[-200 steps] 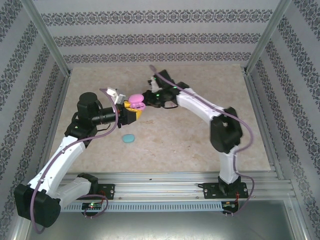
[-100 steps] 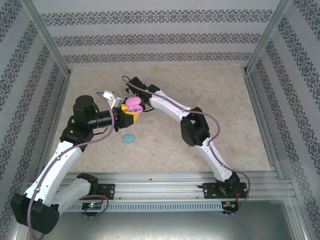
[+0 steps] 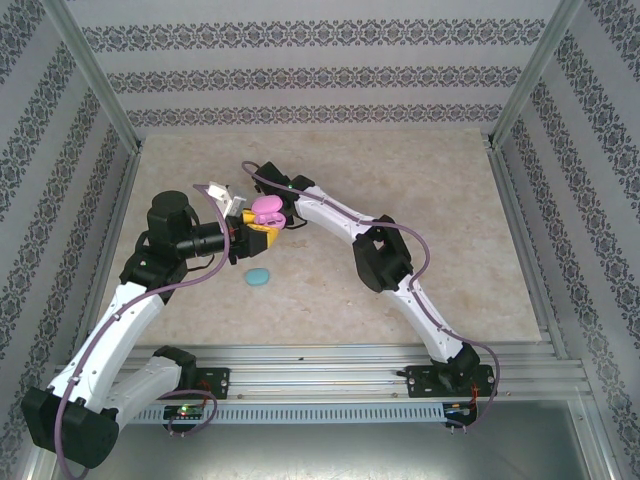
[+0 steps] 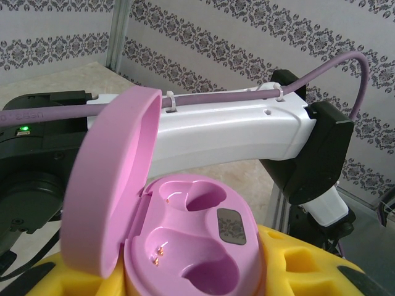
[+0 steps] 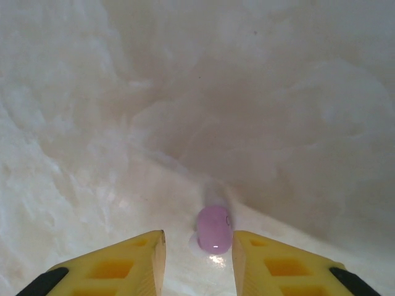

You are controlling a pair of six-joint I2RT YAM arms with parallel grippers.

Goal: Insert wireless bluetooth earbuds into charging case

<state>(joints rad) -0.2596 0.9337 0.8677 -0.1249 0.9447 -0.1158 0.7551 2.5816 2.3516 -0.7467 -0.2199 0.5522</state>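
A tiny pink earbud (image 5: 214, 229) lies on the table (image 5: 259, 111), low in the middle of the right wrist picture. The right tool (image 5: 198, 237) is open, with one yellow finger on each side of the earbud. The finger on the right side of the picture is just beside the earbud. A small gap shows on the other side. The bottom edge cuts off the lower parts of both fingers.

The left tool (image 3: 260, 232) grips the pink case (image 4: 197, 246), left of the middle of the top picture. The lid (image 4: 108, 185) stands up, and two round cups show inside the case. The bottom edge of the left wrist picture cuts off the underside of the case. The white right arm (image 4: 228, 132) crosses behind it.

In the top picture the right tool is hard to make out behind the pink case. A cyan case (image 3: 258, 277) lies on the table lower down, apart from both tools.
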